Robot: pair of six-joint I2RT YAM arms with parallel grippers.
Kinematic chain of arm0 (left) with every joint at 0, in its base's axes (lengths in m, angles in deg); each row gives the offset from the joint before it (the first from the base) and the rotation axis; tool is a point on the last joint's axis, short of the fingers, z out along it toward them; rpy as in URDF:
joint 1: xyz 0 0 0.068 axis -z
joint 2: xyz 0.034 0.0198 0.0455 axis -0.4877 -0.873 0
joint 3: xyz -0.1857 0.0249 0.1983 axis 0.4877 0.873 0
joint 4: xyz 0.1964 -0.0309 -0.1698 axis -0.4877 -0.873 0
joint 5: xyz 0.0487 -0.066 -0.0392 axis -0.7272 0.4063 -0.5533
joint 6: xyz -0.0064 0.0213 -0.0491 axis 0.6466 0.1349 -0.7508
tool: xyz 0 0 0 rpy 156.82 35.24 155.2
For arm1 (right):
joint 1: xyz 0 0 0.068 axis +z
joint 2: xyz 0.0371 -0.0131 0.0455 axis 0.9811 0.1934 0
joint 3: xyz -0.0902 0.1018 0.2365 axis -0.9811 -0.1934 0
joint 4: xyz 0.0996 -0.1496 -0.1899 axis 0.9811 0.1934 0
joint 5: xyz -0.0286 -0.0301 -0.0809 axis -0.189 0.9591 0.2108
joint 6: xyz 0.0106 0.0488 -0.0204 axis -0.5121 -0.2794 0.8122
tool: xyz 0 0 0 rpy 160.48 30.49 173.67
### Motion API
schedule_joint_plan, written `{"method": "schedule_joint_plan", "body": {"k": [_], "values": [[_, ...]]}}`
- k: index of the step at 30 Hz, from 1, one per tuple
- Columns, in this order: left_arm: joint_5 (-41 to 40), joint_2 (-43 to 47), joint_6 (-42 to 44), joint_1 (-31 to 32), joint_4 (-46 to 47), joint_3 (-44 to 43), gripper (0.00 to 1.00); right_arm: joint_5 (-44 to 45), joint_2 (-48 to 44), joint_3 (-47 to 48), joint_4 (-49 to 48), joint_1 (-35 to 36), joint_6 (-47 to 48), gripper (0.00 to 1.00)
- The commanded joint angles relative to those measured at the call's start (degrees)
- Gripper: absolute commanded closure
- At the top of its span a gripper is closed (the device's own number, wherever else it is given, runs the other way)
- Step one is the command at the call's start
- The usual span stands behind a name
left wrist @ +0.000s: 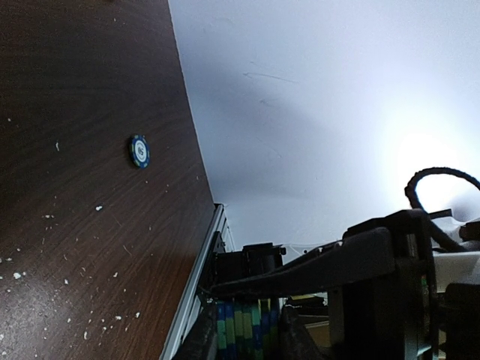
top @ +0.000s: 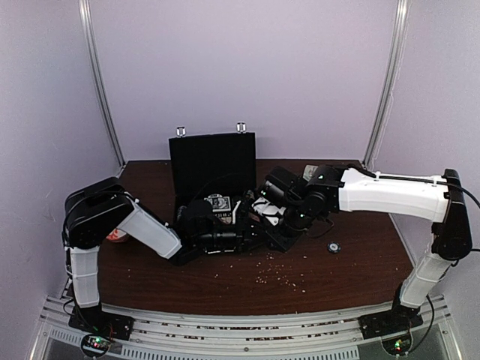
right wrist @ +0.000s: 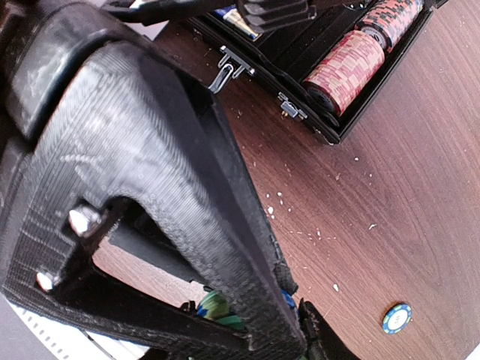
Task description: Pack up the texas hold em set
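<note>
The left arm's fingers (left wrist: 292, 341) sit narrow around a blue-and-green chip stack (left wrist: 241, 328), at the front of the open black briefcase (top: 212, 161). The case stands mid-table toward the far edge, lid upright, with red chip stacks (right wrist: 346, 69) in its tray. The right arm's fingers (right wrist: 172, 150) hover at the case's right side; only a green sliver shows, so I cannot tell whether they grip anything. A loose blue chip (top: 334, 247) lies flat on the table (top: 345, 277) toward the right edge, nearer the right arm.
</note>
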Motion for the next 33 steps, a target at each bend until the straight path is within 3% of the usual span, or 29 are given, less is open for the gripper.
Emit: {"method": "schedule_joint_plan", "body": {"k": [1, 5, 21, 33], "values": [[3.11, -0.54, 1.97, 1.22, 4.88, -1.55, 0.95, 1.59, -0.70, 0.75, -3.66, -0.21, -0.09, 0.84], [3.42, -0.80, 2.17, 1.22, 4.72, -1.30, 0.92, 1.31, -0.67, 0.14, -5.19, -0.17, -0.08, 0.85], [7.60, -0.74, 4.00, 1.22, 4.05, -0.81, 0.60, 0.12, 1.53, 2.29, -6.32, -0.19, 1.16, 0.86], [9.16, -1.06, 4.85, 2.06, 2.91, -1.26, 0.61, 0.71, 2.33, 3.64, -6.04, -0.08, 1.32, 0.86]]}}
